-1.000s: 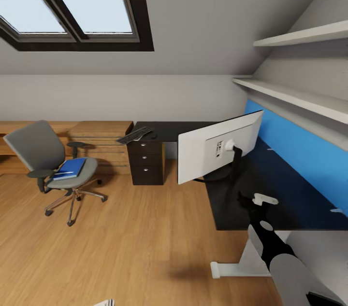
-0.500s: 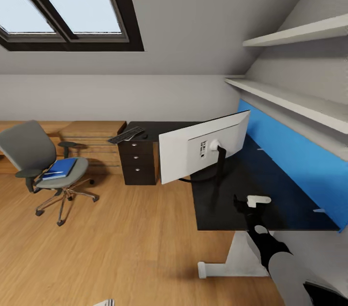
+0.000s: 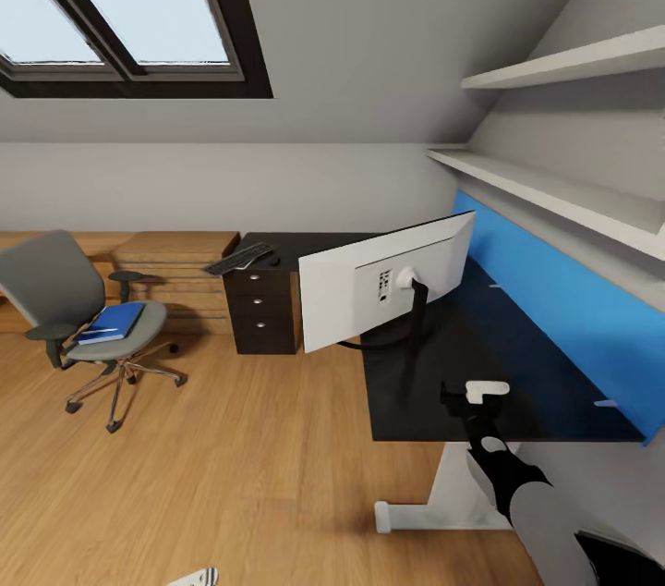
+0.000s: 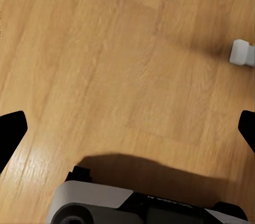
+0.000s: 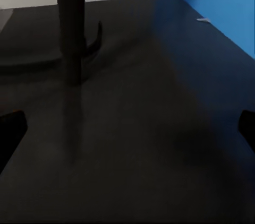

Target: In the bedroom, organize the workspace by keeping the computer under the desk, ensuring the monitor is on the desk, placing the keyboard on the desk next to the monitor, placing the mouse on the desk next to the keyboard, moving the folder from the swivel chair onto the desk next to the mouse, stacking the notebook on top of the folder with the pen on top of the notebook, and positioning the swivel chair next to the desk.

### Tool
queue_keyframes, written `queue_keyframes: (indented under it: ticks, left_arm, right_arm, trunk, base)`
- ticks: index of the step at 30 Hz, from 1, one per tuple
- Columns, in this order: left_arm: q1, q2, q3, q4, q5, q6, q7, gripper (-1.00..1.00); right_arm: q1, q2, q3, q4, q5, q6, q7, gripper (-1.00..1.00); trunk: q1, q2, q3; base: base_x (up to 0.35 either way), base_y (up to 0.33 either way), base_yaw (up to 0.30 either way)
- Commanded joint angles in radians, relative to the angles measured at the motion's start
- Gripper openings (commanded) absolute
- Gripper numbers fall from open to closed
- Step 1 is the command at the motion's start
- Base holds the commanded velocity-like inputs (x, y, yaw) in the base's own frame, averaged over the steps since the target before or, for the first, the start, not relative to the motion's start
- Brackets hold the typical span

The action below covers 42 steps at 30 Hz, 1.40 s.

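Observation:
The monitor stands on the black desk with its white back toward me. At the desk's far end lies the keyboard, with the small mouse beside it. The swivel chair stands on the floor at left, apart from the desk. On its seat lies the blue folder with the white pen on top. The notebook is too small to make out and the computer is out of view. My right gripper hovers open over the desk near the monitor stand. My left gripper hangs open over the floor.
A dark drawer unit sits under the desk's far end, with a light-wood chest left of it. A blue wall panel and two shelves run along the right wall. The white desk foot rests on the plank floor.
The whole view has shifted, so room and desk sit further left in the picture. Chair, folder, keyboard and monitor keep their places. My right arm stays over the desk's near part.

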Motion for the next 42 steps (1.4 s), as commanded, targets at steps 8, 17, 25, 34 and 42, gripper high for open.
queue_keyframes:
  ticks: [8, 17, 25, 34, 42]
  left_arm:
    - [0.000, 0.000, -0.001, -0.002, 0.010, -0.022, 0.004, 1.00]
    - [0.000, 0.000, 0.000, -0.002, 0.010, -0.025, 0.004, 1.00]
    - [0.000, 0.000, 0.000, -0.002, 0.011, -0.025, 0.004, 1.00]
    - [0.000, 0.000, 0.002, -0.002, 0.010, -0.034, 0.002, 1.00]
    - [0.000, 0.001, 0.001, -0.002, 0.011, -0.047, 0.002, 1.00]
  right_arm:
    - [-0.002, 0.022, -0.009, 0.009, 0.014, -0.076, 0.006, 1.00]
    - [-0.002, 0.053, -0.013, 0.016, 0.014, -0.264, 0.001, 1.00]
    - [-0.001, 0.055, -0.013, 0.017, 0.008, -0.268, -0.001, 1.00]
    - [-0.002, 0.055, -0.013, 0.017, 0.009, -0.267, -0.001, 1.00]
    - [-0.002, 0.055, -0.013, 0.017, 0.011, -0.267, 0.000, 1.00]
  trunk:
    - [0.001, -0.002, -0.002]
    - [0.001, -0.002, -0.002]
    - [0.001, -0.002, -0.002]
    - [0.001, -0.002, -0.002]
    - [0.001, -0.002, -0.002]
  base:
    - [0.000, -0.001, 0.000]
    - [0.047, 0.000, 0.000]
    - [0.254, 0.000, 0.000]
    - [0.231, 0.000, 0.000]
    - [0.194, 0.000, 0.000]
